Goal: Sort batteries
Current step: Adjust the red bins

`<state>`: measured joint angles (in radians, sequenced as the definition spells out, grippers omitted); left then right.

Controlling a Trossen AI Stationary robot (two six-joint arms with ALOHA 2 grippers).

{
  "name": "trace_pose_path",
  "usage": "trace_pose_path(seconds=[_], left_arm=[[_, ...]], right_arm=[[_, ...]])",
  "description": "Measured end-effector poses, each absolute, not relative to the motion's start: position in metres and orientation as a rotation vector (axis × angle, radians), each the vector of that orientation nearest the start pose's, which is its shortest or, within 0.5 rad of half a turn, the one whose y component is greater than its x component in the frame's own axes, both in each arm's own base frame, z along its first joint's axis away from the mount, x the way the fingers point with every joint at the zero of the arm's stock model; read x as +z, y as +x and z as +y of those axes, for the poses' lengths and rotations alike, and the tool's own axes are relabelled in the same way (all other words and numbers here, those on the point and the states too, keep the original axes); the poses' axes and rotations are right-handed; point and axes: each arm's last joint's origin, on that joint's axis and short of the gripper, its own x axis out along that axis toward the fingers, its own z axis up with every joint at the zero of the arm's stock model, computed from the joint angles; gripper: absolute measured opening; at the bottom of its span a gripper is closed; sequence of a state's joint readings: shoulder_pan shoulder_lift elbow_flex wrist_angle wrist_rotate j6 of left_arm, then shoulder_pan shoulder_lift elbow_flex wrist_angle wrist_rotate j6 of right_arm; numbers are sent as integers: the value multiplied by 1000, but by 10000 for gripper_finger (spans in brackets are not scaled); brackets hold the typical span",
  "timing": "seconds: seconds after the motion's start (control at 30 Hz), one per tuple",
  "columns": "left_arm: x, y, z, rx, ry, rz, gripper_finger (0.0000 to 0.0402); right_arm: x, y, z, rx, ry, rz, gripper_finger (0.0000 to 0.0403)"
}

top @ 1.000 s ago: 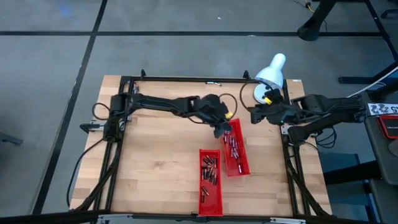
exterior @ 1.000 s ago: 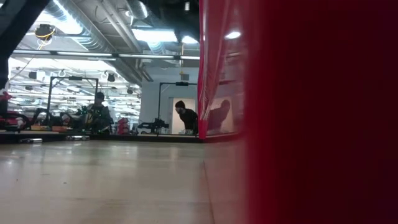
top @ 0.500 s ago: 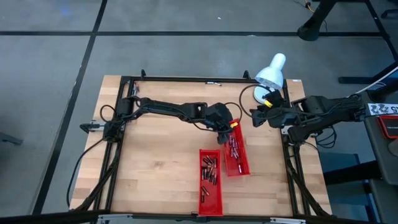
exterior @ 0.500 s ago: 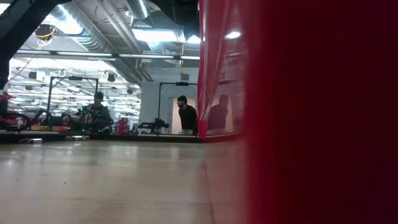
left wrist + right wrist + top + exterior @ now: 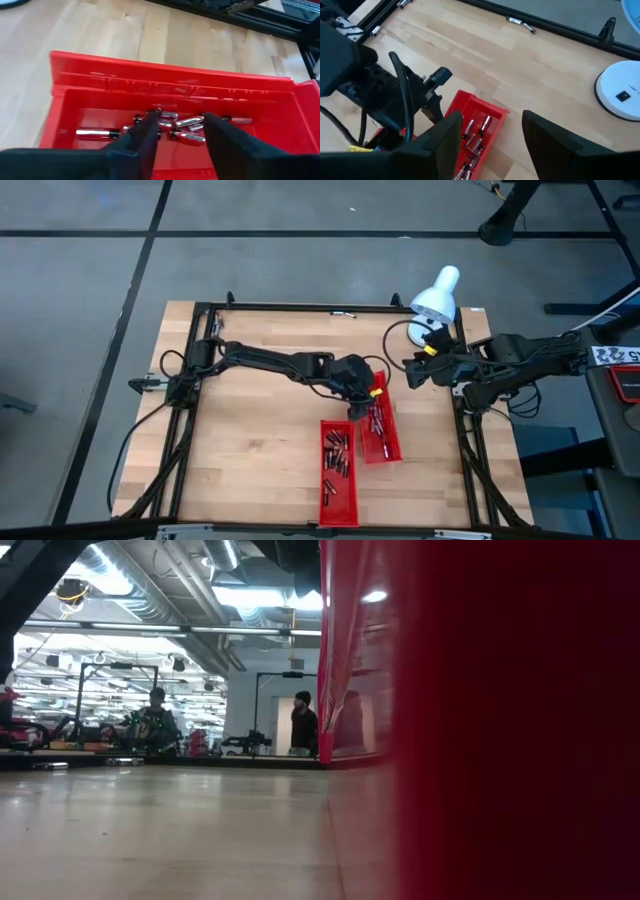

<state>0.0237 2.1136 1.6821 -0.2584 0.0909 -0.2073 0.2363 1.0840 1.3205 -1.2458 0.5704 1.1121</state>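
Reaching farther since a second ago, the left gripper (image 5: 179,145) now hangs open over the batteries (image 5: 172,125) in the right red tray (image 5: 381,430). Another red tray (image 5: 337,480) holds more. Right gripper (image 5: 487,135) waits open near the lamp (image 5: 433,305).

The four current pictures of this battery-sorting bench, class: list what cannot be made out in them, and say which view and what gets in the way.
- Low view: a red tray wall blocks the batteries in the trays.
- High view: the batteries are too small to count or tell by type.
- High view: the left gripper hides the tray end beneath it.
- Left wrist view: the open fingers cover some cells.
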Motion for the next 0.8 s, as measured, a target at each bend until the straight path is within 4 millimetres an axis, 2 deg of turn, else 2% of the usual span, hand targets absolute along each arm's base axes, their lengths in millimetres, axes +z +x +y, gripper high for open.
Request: trace_pose_path(seconds=[0.1,0.2,0.3,0.4,0.5,0.6,0.8], left_arm=[[228,475,8,14,-291,690,176],[256,467,10,27,-337,629,190],[285,451,11,95,-375,601,193],[300,430,6,196,-450,680,189],[304,408,-9,300,-596,809,182],[299,391,-34,406,-765,949,177],[291,376,-84,557,-968,1025,169]], right_arm=[[374,169,25,-750,606,648,209],[374,167,24,-757,593,664,209],[370,167,24,-755,570,680,209],[366,168,25,-757,558,695,209],[361,169,25,-753,546,715,209],[361,169,25,-735,514,730,209],[361,170,25,-697,442,743,209]])
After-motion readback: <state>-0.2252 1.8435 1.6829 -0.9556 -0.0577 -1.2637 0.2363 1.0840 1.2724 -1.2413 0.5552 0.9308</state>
